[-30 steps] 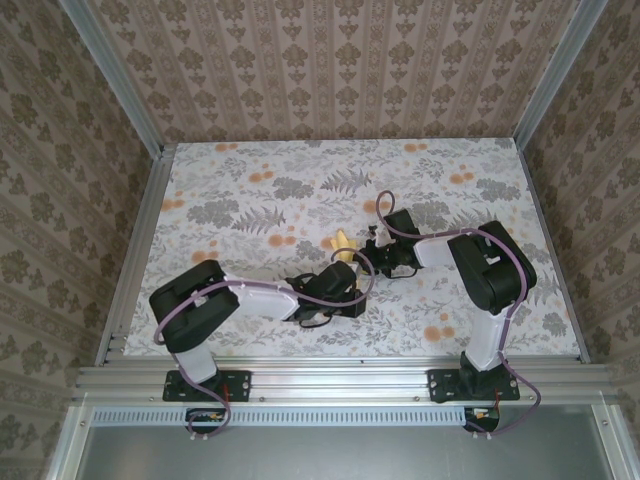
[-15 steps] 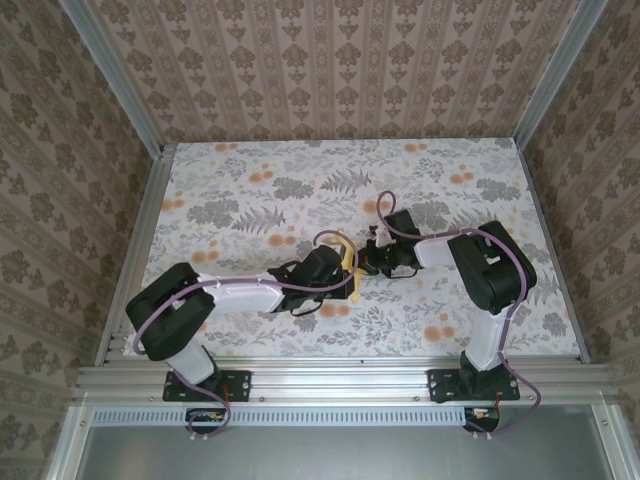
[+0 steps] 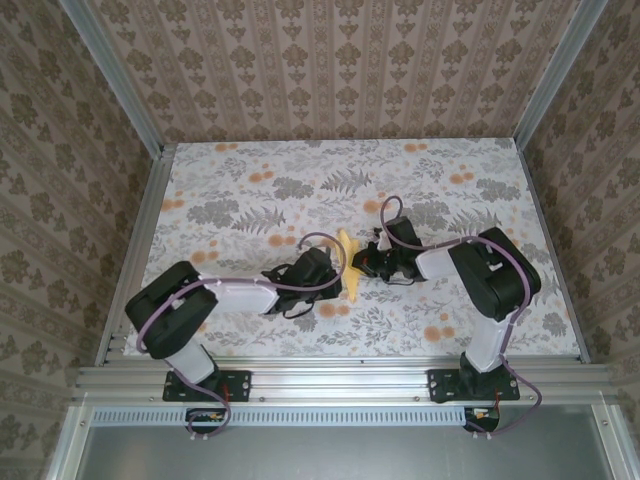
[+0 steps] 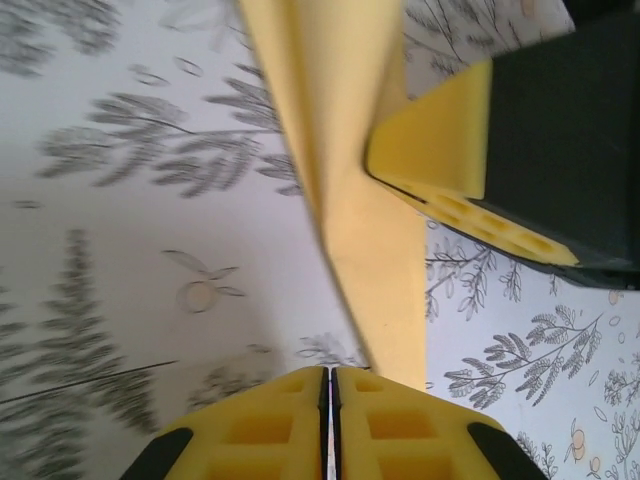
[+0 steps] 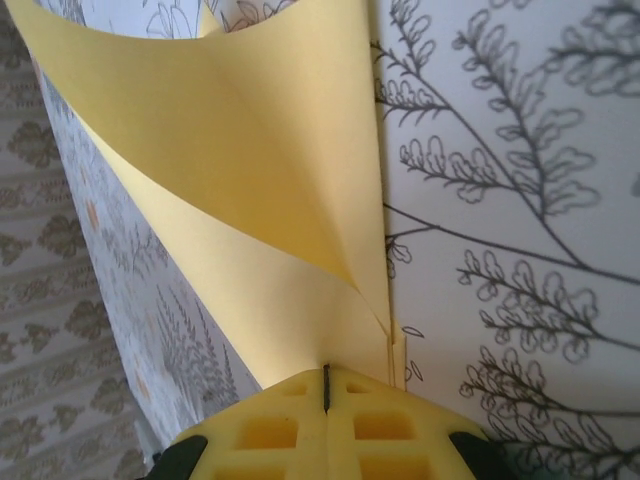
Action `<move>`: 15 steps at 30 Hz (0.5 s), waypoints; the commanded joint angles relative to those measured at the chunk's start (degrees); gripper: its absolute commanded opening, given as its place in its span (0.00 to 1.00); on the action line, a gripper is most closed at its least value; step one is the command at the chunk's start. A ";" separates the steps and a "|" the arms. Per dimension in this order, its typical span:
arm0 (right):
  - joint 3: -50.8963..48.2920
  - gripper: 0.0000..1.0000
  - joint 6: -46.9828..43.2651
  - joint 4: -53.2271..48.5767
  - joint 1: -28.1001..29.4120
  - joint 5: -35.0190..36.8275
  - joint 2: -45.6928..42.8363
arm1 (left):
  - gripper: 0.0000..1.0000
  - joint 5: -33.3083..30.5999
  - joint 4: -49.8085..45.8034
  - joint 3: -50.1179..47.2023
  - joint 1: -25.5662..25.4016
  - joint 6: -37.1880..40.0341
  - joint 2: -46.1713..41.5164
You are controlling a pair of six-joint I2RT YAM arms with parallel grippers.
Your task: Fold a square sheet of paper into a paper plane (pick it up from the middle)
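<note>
**Both pincers at the yellow paper, mid-counter**

I see the yellow paper [image 3: 347, 243] about midway between the left and right edges of the counter [image 3: 230, 170], somewhat closer to the near edge. The left pincer [image 3: 336, 274] is just on its left side and the right pincer [image 3: 364, 262] just on its right. In the right wrist view, the right pincer's pads [image 5: 270, 435] are clamped on the paper, which curls away from the seam with one crease. In the left wrist view, the left pincer's pads [image 4: 260, 430] are slightly apart. The paper's lower end meets one pad beside the gap, and I cannot tell whether any of it is between them.
</note>
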 commanded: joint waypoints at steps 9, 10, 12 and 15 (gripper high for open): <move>-8.37 0.04 18.10 -3.01 8.64 11.61 -3.33 | 0.16 2.57 9.82 -5.48 1.27 -5.15 -3.76; -8.70 0.04 18.57 -3.05 8.69 11.97 -3.83 | 0.16 3.30 10.72 -5.34 1.29 -5.50 -3.14; -9.06 0.04 19.05 -2.82 8.73 12.46 -4.86 | 0.16 4.00 12.29 -5.10 1.28 -6.00 -1.56; -9.20 0.05 19.27 -3.07 8.66 12.52 -5.63 | 0.16 4.40 13.92 -5.19 1.18 -7.05 0.73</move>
